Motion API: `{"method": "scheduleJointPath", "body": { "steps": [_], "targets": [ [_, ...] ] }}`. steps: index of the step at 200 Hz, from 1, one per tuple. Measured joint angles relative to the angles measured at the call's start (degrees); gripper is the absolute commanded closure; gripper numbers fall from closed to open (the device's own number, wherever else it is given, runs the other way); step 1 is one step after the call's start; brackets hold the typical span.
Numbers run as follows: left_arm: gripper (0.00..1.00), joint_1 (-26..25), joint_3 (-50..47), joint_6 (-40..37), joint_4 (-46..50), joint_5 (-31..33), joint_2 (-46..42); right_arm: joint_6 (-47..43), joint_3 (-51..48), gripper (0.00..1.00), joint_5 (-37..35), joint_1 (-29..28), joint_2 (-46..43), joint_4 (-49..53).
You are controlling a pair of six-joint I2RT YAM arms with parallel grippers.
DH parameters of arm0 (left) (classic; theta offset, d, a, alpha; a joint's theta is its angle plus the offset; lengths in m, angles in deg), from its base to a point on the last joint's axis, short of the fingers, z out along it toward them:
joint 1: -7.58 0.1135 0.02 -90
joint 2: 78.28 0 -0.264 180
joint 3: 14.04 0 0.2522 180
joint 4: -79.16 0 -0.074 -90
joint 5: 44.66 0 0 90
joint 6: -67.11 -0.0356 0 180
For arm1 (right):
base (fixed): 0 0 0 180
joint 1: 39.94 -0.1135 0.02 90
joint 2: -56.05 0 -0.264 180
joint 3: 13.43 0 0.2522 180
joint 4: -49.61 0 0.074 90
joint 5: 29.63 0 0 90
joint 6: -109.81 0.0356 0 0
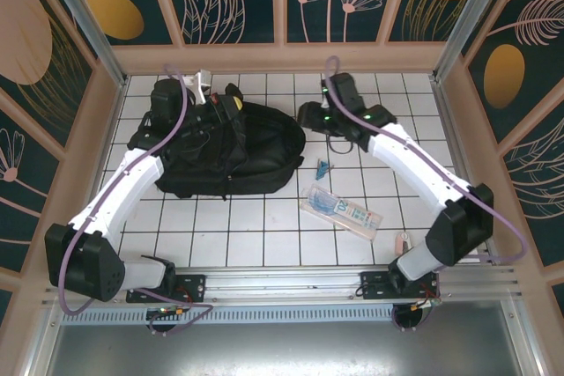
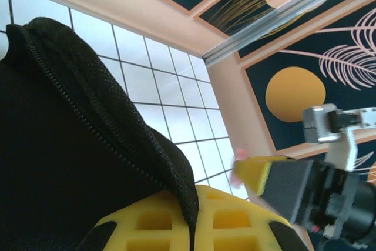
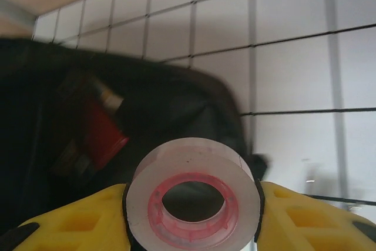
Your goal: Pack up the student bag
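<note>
The student bag lies left of centre on the tiled worktop. The left gripper has its jaws pinching the bag's zippered rim. The right gripper has its jaws clamping a clear tape roll just beside the bag's opening.

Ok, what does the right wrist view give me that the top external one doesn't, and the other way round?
Right wrist: the right gripper clamps a clear tape roll with a pink core above the open student bag; a red item lies inside.
Top external: the left arm reaches to the middle of the bag's back edge, and a clear pouch and a small blue item lie on the table to the right of the bag.
Shared: the black bag and the white tiled table.
</note>
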Motion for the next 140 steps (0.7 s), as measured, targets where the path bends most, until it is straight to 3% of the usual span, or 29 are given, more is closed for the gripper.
{"method": "scheduleJointPath", "body": {
  "steps": [55,97,140],
  "targets": [
    [0.99,0.02,6.71,-0.07,5.70,-2.47,0.76,3.23,7.13,0.51,8.41,-6.49,14.84,-3.85],
    [1.00,0.00,10.43,-0.22,6.88,-5.22,0.76,6.58,20.09,0.50,10.97,-7.32,26.99,-3.41],
    [1.00,0.02,10.60,-0.70,6.71,-7.10,0.76,12.26,30.67,0.42,16.55,-7.65,36.76,-3.02]
  ]
}}
